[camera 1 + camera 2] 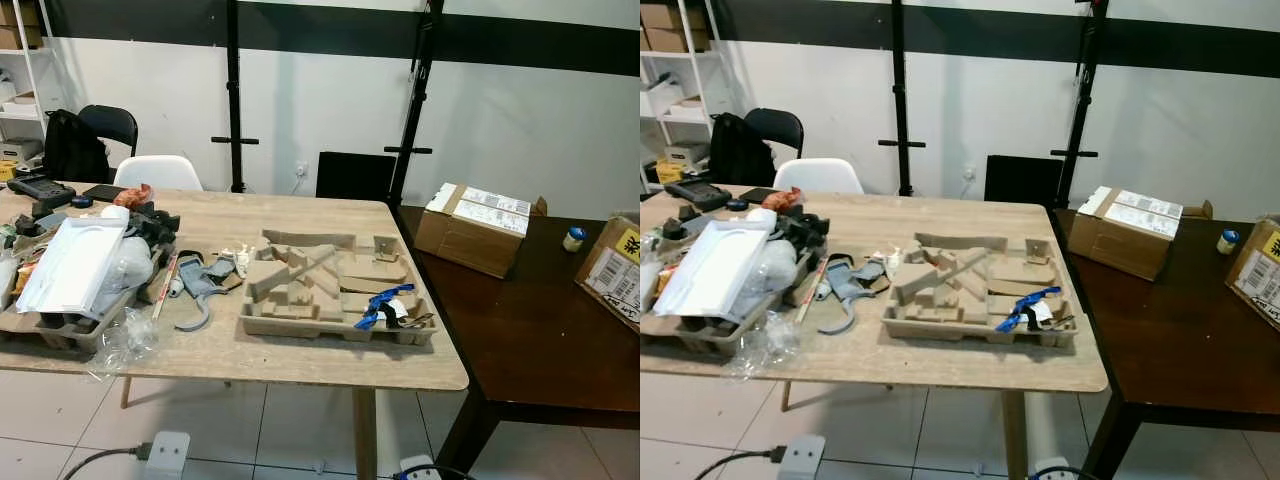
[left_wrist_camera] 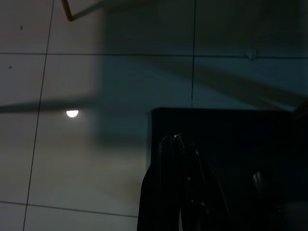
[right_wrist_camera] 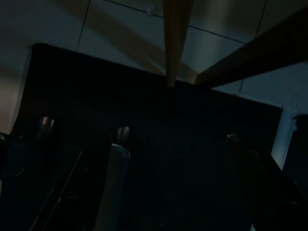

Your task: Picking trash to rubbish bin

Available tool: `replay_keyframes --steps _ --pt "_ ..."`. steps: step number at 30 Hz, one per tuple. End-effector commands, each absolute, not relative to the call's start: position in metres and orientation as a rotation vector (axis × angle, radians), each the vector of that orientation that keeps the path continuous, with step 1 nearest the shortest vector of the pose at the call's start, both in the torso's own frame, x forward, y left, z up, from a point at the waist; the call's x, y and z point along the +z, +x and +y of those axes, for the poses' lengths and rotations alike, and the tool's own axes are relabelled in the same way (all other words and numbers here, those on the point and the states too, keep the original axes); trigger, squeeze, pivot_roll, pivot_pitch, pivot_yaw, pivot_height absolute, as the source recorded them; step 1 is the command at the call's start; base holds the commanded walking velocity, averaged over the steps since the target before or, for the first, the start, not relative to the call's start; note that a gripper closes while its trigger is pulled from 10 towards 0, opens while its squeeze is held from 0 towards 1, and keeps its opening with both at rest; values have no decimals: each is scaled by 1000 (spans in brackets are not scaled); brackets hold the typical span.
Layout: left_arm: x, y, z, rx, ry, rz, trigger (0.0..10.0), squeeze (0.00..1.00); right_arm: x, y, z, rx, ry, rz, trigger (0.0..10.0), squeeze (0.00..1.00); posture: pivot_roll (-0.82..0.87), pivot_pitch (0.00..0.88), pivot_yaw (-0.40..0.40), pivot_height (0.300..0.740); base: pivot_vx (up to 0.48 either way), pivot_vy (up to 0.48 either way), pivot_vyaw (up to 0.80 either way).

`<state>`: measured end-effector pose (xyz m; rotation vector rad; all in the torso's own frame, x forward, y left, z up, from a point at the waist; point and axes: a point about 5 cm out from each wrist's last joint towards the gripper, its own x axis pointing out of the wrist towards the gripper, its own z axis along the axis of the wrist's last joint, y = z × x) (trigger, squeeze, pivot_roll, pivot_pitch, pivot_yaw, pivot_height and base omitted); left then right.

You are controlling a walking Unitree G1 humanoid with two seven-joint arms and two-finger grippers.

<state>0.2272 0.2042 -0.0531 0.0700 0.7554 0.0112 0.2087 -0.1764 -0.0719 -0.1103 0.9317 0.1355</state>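
Pale floor tiles point(image 1: 290, 420) noted along the bottom edge, with a white part of the left arm at lower left. Logged the left gripper point(image 2: 177, 139) in the left wrist view, hanging over shaded tiles, fingers pressed together. Logged the right gripper point(image 3: 144, 159) in the right wrist view, low beside a wooden table leg point(image 3: 175, 38); too dark, so cannot tell its state.

Found the light wooden table point(image 1: 300, 360) across the centre and left of the frame, carrying the trash. Recorded crumpled clear plastic wrap point(image 1: 125, 340) at its near left edge. Recorded a moulded pulp tray point(image 1: 335, 300) at centre, with a blue strip point(image 1: 385, 305) lying at its right end. Recorded a grey strap point(image 1: 198, 285) just left of that tray, and a white plastic bag point(image 1: 75, 262) on a second pulp tray point(image 1: 60, 330) at far left.

Placed a dark brown table point(image 1: 520, 340) at right, touching the wooden one. Spotted on it a cardboard box point(image 1: 475, 228) and a small blue-lidded jar point(image 1: 574, 238) further right.

Located a white chair point(image 1: 158, 172) behind the wooden table, upper left, and a black chair point(image 1: 112, 122) with a black backpack point(image 1: 72, 148) beyond it.
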Motion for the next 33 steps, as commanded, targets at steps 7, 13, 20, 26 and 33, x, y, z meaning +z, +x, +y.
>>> replay_keyframes --steps 7,13,20,26,33 --pt "-55 224 206 12 71 773 10000 0 -71 211 -181 120 -105 934 10000 0 75 0 -49 740 0 0 0" --pt "-58 219 206 15 64 780 10000 0 -71 210 -183 124 -116 941 10000 0 81 0 -55 740 0 0 0" --pt "-58 219 207 19 61 785 10000 0 -70 211 -182 127 -117 939 10000 0 83 0 -55 740 0 0 0" --pt "-57 221 208 20 59 780 10000 0 -70 213 -181 128 -114 936 10000 0 86 0 -53 740 0 0 0" --pt "-57 220 209 21 53 782 10000 0 -71 211 -177 106 -70 940 10000 0 98 0 -53 740 0 0 0"
